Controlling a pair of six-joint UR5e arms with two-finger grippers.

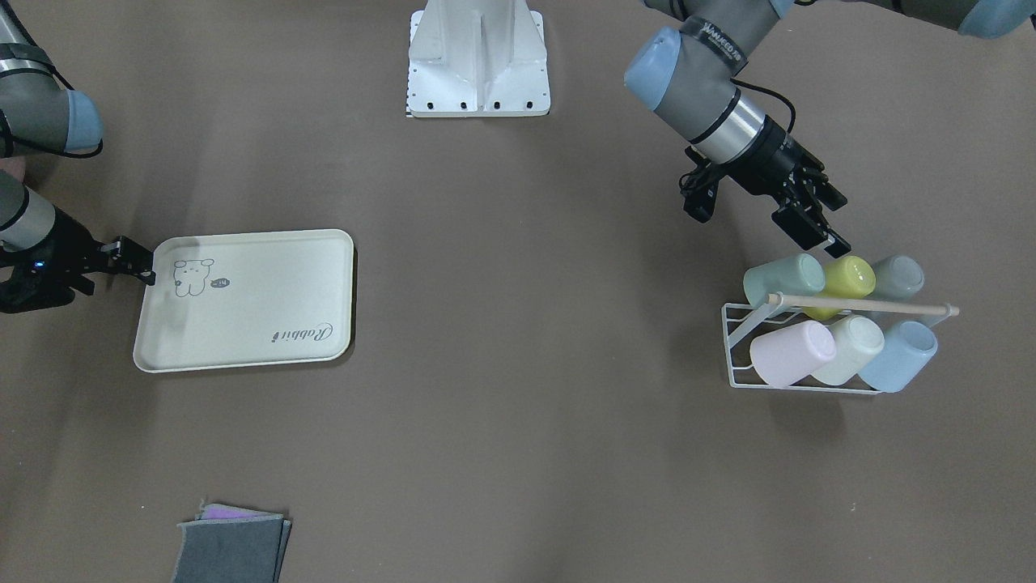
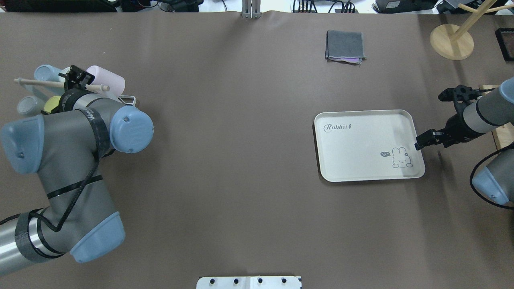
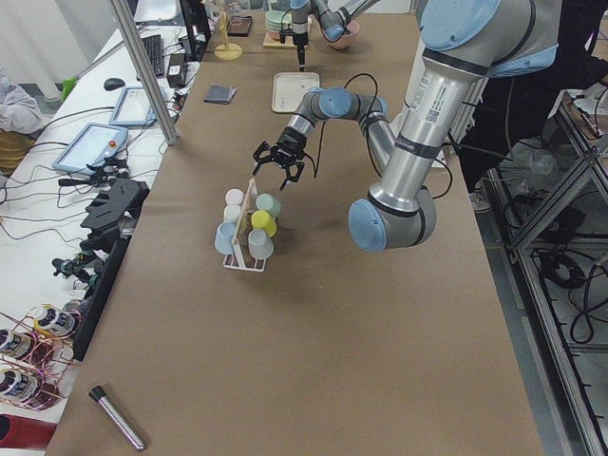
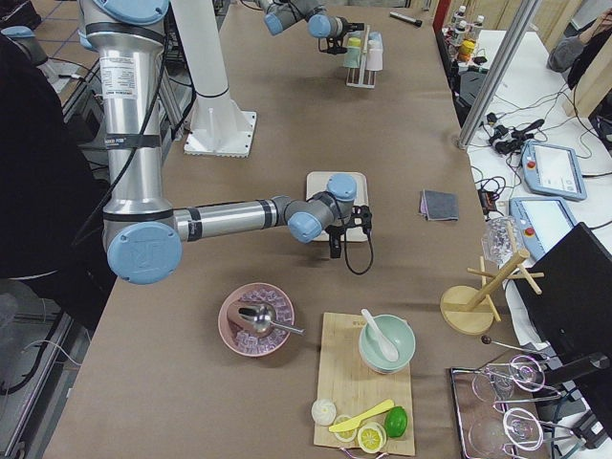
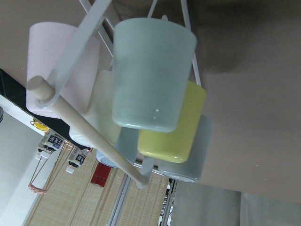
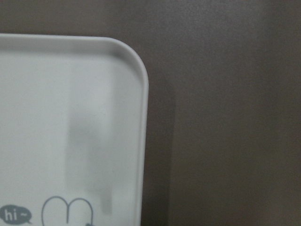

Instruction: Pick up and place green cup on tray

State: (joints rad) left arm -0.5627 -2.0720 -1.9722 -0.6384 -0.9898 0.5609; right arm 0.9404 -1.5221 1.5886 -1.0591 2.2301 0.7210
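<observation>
Our left gripper [image 1: 838, 223] hangs wide open just above the rack [image 1: 898, 307], where the green cup [image 1: 783, 279] lies. Our right gripper [image 1: 146, 271], also wide open, hovers by the tray [image 1: 259, 291], far from the rack.

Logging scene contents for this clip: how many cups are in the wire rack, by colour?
Mint green cup: 1
Yellow-green cup: 1
Grey-green cup: 1
Pink cup: 1
Cream cup: 1
Light blue cup: 1
Total: 6
</observation>
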